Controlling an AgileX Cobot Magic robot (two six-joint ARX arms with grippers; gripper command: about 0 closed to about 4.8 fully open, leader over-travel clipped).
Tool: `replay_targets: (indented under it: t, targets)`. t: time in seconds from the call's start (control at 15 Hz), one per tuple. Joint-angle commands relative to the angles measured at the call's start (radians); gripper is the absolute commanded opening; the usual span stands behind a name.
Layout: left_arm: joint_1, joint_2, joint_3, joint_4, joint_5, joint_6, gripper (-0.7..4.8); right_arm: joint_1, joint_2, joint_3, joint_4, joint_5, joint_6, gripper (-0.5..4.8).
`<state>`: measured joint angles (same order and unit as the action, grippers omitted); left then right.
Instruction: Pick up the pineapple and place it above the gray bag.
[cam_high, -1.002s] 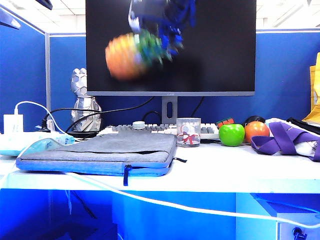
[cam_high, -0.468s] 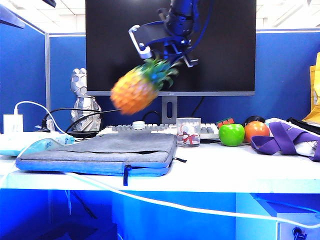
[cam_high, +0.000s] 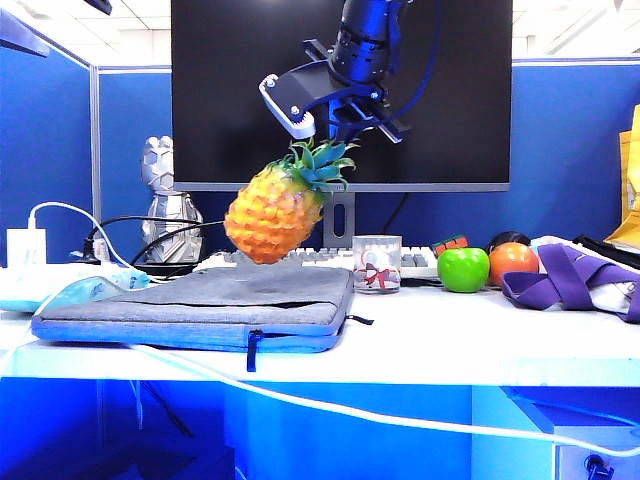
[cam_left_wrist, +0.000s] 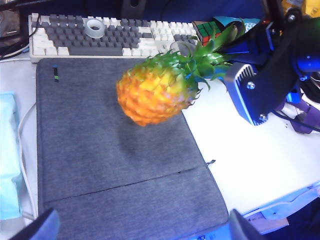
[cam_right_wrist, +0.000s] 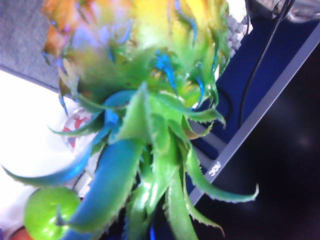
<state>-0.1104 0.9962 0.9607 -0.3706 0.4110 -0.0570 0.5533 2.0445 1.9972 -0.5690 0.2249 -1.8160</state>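
The orange-yellow pineapple (cam_high: 273, 212) hangs tilted in the air just above the far right part of the flat gray bag (cam_high: 230, 295), body down, green crown up, not touching it. My right gripper (cam_high: 326, 136) comes down from above and is shut on the crown. In the right wrist view the crown leaves (cam_right_wrist: 150, 150) fill the picture and hide the fingers. The left wrist view looks down on the pineapple (cam_left_wrist: 155, 92) over the gray bag (cam_left_wrist: 100, 165). My left gripper (cam_left_wrist: 142, 232) is held high at the front left, short of the bag, open and holding nothing.
A keyboard (cam_high: 300, 258) and a monitor (cam_high: 420, 90) stand behind the bag. A glass cup (cam_high: 377, 263), a green apple (cam_high: 463, 269), a round orange fruit (cam_high: 513, 262) and a purple strapped bag (cam_high: 575, 280) lie to the right. A white cable (cam_high: 350, 408) hangs along the table front.
My right gripper has brought the pineapple down from in front of the monitor to just over the gray bag, turning it so the body hangs low. The left gripper stayed put.
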Motion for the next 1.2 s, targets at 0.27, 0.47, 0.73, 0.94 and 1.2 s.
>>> replay_targets:
  t: [0.27, 0.47, 0.73, 0.94, 1.2]
  targets:
    - [0.0, -0.002, 0.003, -0.01, 0.005, 0.018, 4.79, 0.014, -0.005, 0.008, 0.019, -0.044, -0.021, 0.0]
    - [0.0, -0.002, 0.003, -0.033, 0.005, 0.024, 4.79, 0.014, 0.008, 0.008, -0.005, -0.045, -0.021, 0.22]
    - [0.0, -0.002, 0.003, -0.032, 0.005, 0.024, 4.79, 0.014, 0.018, 0.008, 0.014, -0.052, -0.022, 1.77]
    - [0.0, -0.002, 0.003, -0.031, 0.005, 0.023, 4.79, 0.027, 0.018, 0.009, 0.035, -0.118, -0.021, 1.86]
    - [0.0, -0.002, 0.003, -0.032, 0.005, 0.024, 4.79, 0.072, 0.02, 0.008, 0.153, -0.2, -0.021, 1.8]
